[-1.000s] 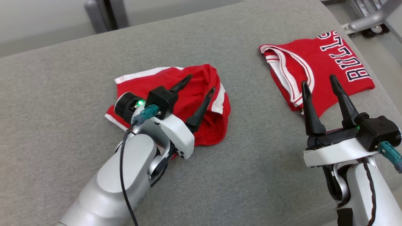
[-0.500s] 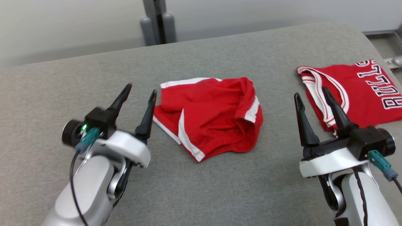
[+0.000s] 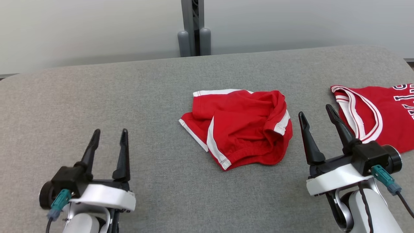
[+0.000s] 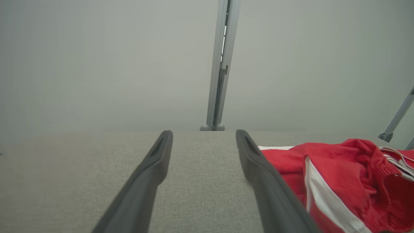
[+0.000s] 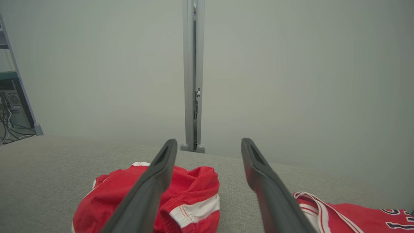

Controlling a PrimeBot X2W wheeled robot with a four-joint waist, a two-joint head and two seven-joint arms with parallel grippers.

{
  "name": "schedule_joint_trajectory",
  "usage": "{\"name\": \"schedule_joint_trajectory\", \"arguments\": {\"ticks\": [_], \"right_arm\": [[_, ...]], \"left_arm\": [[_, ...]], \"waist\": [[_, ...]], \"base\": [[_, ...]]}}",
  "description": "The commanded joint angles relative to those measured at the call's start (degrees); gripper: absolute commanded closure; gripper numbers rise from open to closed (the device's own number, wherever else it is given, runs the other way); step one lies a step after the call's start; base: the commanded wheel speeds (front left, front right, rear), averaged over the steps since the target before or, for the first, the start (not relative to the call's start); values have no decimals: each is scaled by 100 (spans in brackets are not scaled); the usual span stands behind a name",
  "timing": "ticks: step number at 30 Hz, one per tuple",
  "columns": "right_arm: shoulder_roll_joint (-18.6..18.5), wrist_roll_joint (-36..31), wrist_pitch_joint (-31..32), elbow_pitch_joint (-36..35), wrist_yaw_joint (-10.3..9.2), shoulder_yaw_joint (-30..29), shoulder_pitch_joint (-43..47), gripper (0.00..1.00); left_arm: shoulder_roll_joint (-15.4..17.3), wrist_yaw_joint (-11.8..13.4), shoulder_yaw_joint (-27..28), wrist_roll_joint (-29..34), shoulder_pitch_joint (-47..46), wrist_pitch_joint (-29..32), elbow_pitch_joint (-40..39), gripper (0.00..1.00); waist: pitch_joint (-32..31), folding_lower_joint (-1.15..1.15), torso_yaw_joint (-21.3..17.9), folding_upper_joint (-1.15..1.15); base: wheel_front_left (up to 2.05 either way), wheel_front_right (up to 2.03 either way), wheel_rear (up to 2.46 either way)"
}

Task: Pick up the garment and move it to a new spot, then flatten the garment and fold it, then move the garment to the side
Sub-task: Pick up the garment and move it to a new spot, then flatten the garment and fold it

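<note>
red shorts point(image 3: 239, 126) crumpled mid table point(image 3: 129, 97), not yet flattened | left hand point(image 3: 110, 132) wide, empty, well left of them | right hand point(image 3: 314, 110) wide, empty, beside folded red jersey point(image 3: 372, 119) | likely flanking for pickup

The only writing stood on the red jersey point(image 3: 391, 119) at the right edge of the worktop: navy lettering point(image 3: 404, 96) outlined in white. The head view's edge cut it off, leaving fragments too partial to read. In the right wrist view the same lettering point(image 5: 396, 224) showed only as broken strokes.
</note>
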Motion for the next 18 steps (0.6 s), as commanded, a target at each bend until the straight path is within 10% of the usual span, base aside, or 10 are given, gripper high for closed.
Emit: {"name": "schedule_joint_trajectory", "arguments": {"ticks": [1,18], "right_arm": [[-30,31,0,29,-1,8,76,0],[-26,180,131,133,-1,1063,209,0]], "left_arm": [[-67,-54,91,42,96,-26,-53,0],[-652,-771,792,768,305,-27,5,0]], "waist": [[-19,0,22,0],[-25,0,297,0]], "base": [[0,0,0],[0,0,0]]}}
